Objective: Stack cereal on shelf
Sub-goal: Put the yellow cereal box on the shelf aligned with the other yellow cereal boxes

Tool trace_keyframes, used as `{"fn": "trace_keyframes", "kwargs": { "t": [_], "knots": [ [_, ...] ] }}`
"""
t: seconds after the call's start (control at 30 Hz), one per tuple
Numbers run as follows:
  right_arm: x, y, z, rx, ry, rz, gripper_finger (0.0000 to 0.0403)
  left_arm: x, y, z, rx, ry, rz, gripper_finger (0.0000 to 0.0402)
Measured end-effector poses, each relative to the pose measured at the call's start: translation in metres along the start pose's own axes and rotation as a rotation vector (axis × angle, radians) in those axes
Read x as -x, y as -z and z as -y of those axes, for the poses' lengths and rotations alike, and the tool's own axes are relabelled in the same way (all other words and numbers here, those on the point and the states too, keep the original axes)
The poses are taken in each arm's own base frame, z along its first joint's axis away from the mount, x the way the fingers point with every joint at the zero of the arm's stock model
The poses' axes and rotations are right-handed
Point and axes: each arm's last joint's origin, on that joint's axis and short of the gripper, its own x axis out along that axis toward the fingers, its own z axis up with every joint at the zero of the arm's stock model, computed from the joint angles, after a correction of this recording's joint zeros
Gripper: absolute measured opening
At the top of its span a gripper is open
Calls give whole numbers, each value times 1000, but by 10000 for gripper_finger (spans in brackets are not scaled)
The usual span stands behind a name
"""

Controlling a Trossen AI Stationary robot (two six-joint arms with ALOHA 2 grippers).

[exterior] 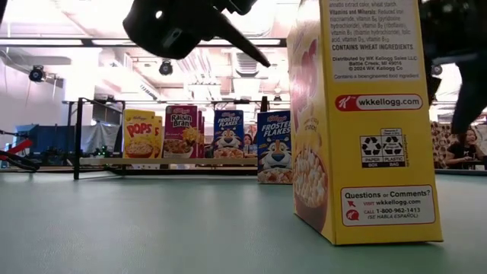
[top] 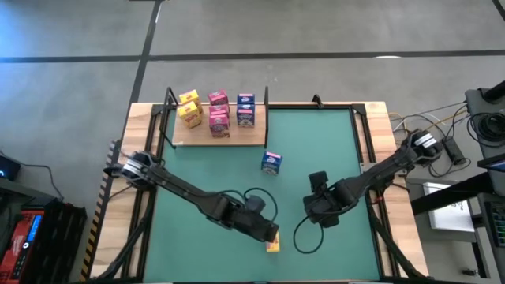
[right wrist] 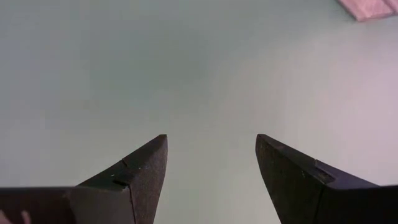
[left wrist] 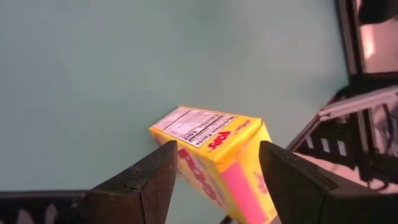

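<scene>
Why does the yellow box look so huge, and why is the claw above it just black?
In the low view the yellow cardboard cereal box stands right by the camera, so it fills the picture; the left claw above it is dark against bright ceiling lights. In the high view the same box is small. In the left wrist view its print reads sharp.

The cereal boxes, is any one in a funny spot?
Yes. One blue cardboard cereal box stands alone on the green table mat, off the pale wooden shelf where the others sit. A yellow cardboard cereal box stands at the mat's near edge just beyond the left claw fingers.
</scene>
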Motion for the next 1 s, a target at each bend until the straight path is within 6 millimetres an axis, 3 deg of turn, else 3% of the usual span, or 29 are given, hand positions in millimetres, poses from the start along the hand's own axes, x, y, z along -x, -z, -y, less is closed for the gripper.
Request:
{"fn": "trace_keyframes", "kwargs": {
  "t": [0.17, 0.37, 0.5, 1.0],
  "knots": [
    [-6, 21, 4, 7, -2, 35, 233, -7, -2, 12, 19, -62, -7, 210],
    [-1, 35, 12, -51, 131, 126, 233, -6, -7, 21, 12, -119, 1, 210],
    [6, 37, 18, -111, 230, 186, 233, -5, -8, 21, 12, -137, 4, 210],
    [8, 37, 18, -99, 218, 196, 233, -4, -1, 22, 69, -131, 1, 210]
  ]
}}
